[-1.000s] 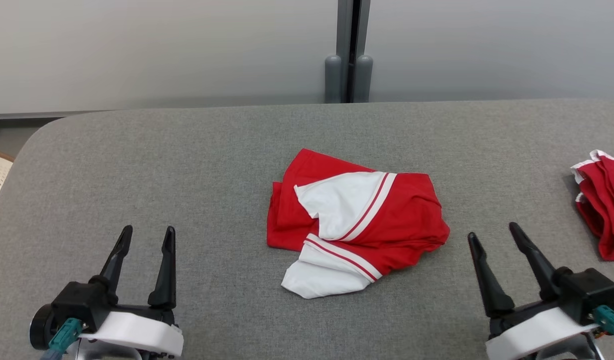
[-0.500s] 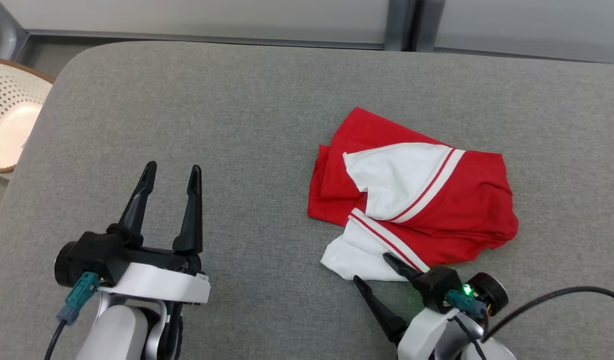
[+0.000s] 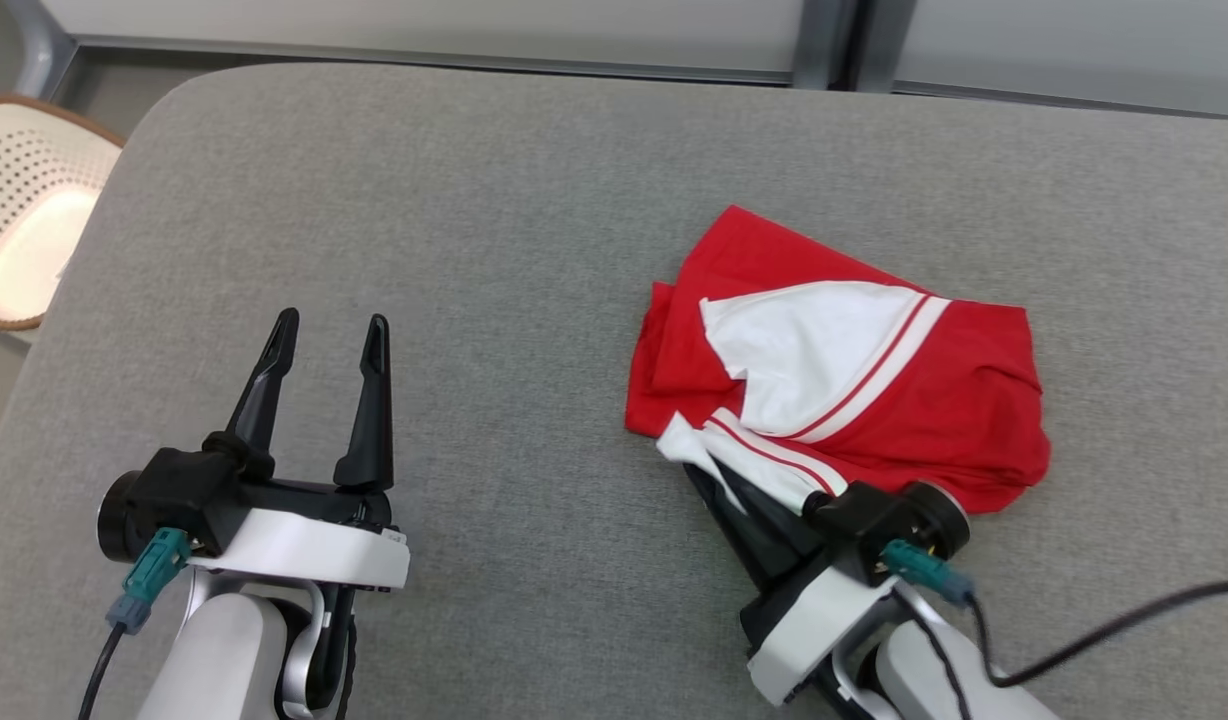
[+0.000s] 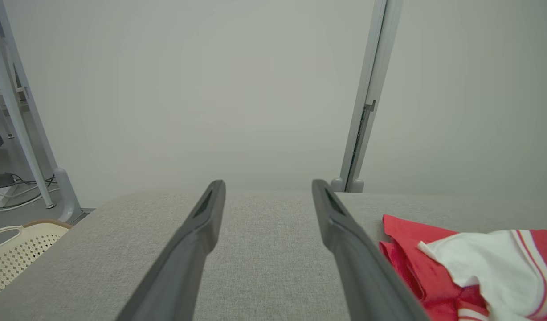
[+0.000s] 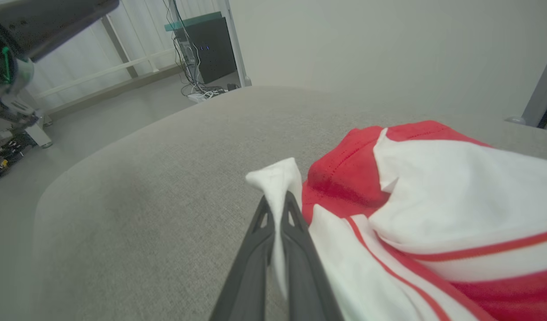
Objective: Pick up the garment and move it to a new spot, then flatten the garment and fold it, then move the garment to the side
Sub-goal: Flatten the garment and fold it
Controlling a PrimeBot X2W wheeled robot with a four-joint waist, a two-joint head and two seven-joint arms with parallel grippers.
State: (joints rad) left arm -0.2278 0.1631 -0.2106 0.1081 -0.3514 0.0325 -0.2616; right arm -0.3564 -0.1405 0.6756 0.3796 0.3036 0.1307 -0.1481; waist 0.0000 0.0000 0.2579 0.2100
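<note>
No text, label, brand, number or sign can be read anywhere in these views.

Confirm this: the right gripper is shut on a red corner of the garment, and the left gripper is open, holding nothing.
Wrong colour. The right wrist view shows the right gripper shut on a white corner of the garment, not a red one. The rest stands: the left gripper is open, holding nothing.
</note>
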